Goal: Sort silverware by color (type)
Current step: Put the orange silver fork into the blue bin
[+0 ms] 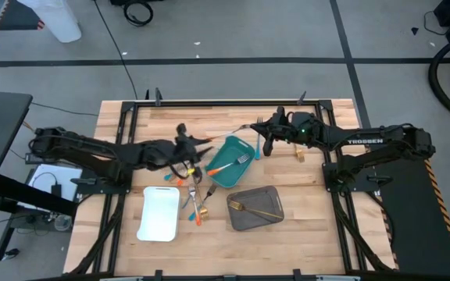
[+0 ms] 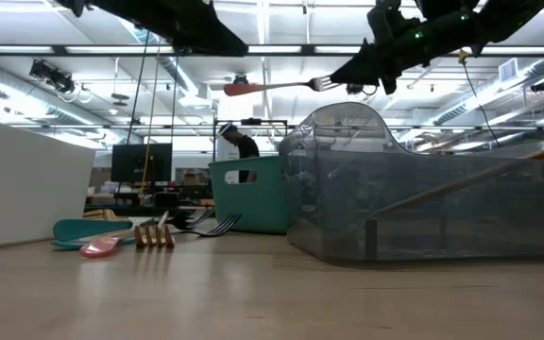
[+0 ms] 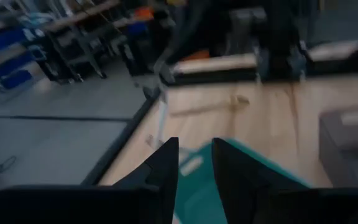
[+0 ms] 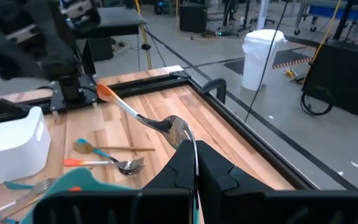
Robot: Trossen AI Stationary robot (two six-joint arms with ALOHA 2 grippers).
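My right pincer (image 4: 194,163) is clamped on an orange fork (image 4: 143,118), high above the teal tray (image 1: 223,164). Thin grip at the head; it could swivel and drop in the wrong tray.

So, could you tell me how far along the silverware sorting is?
Partly done. A gold fork lies in the grey tray, and a fork rests in the teal tray. The right gripper is shut on an orange-handled fork, held in the air. Several loose utensils remain on the table, and the white tray looks empty.
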